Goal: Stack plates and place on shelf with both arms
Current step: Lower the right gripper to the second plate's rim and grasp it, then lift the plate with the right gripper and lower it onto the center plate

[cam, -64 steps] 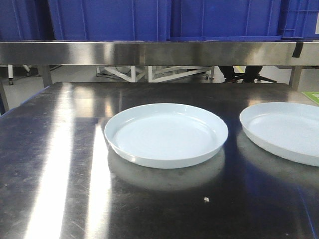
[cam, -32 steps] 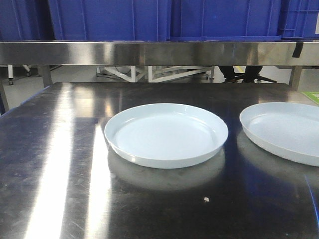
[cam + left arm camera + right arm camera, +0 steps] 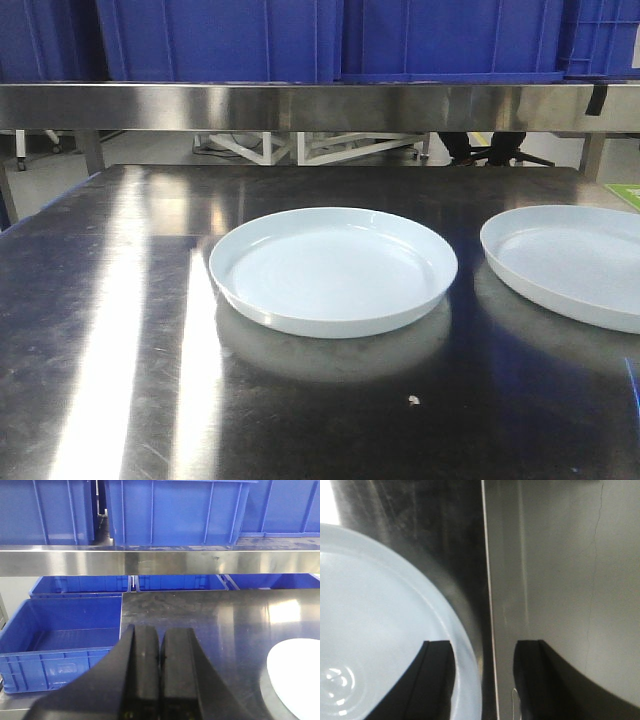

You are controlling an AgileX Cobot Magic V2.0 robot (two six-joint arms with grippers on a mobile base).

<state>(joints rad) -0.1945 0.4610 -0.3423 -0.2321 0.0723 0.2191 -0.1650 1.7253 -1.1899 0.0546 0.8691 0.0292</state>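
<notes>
Two pale blue-white plates lie apart on the dark steel tabletop: one in the middle (image 3: 333,270), one at the right, cut off by the frame (image 3: 570,265). The shelf's steel front rail (image 3: 300,106) runs above the table's back; it also shows in the left wrist view (image 3: 150,562). My left gripper (image 3: 160,645) is shut and empty, over the table left of a plate's edge (image 3: 297,680). My right gripper (image 3: 482,652) is open and straddles the right rim of a plate (image 3: 380,630): one finger (image 3: 435,680) over the plate's inside, the other (image 3: 535,680) beyond the table edge. Neither gripper shows in the front view.
Large blue crates (image 3: 220,40) stand on the shelf. More blue crates (image 3: 60,635) sit lower, left of the table. The table's right edge (image 3: 487,605) runs just beside the right plate, with grey floor (image 3: 570,580) past it. A small crumb (image 3: 413,400) lies near the front.
The plates have not moved. A faint blue streak now shows at the front view's lower right edge.
</notes>
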